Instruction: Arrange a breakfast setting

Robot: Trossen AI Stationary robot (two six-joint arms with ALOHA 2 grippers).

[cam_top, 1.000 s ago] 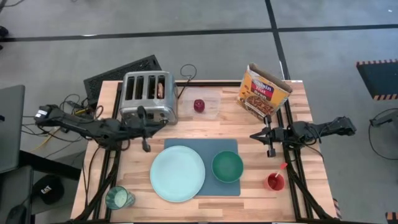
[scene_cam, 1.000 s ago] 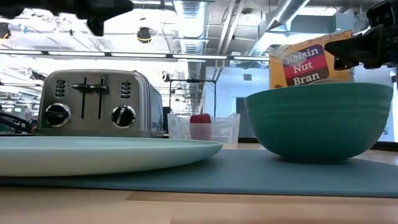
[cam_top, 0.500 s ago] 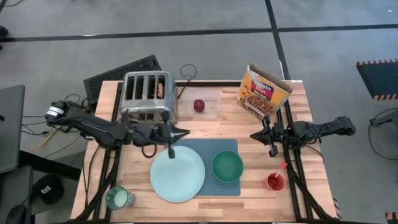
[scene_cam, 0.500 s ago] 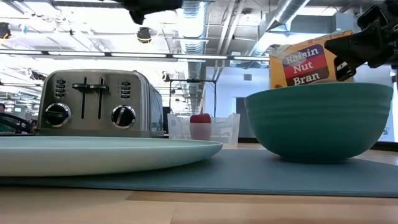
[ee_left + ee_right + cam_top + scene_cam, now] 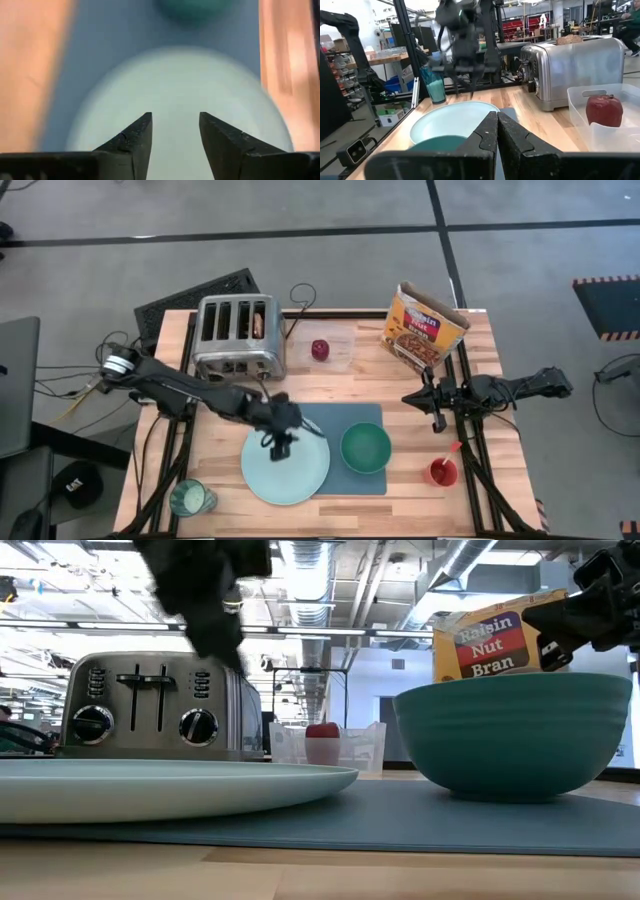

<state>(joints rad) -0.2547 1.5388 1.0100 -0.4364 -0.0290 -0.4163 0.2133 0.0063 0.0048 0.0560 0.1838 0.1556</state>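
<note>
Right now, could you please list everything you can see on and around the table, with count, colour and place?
mat: one, slate blue, table centre front
plate: one, pale mint, on the mat's left part
bowl: one, green, on the mat's right part
toaster: one, chrome, back left
toast slice: one, brown, in a toaster slot
fruit: one, dark red, in a clear tray behind the mat
cereal box: one, yellow, back right
red cup: one, front right
glass: one, greenish, front left
left hand: open, over the plate
right hand: shut, right of the mat
</note>
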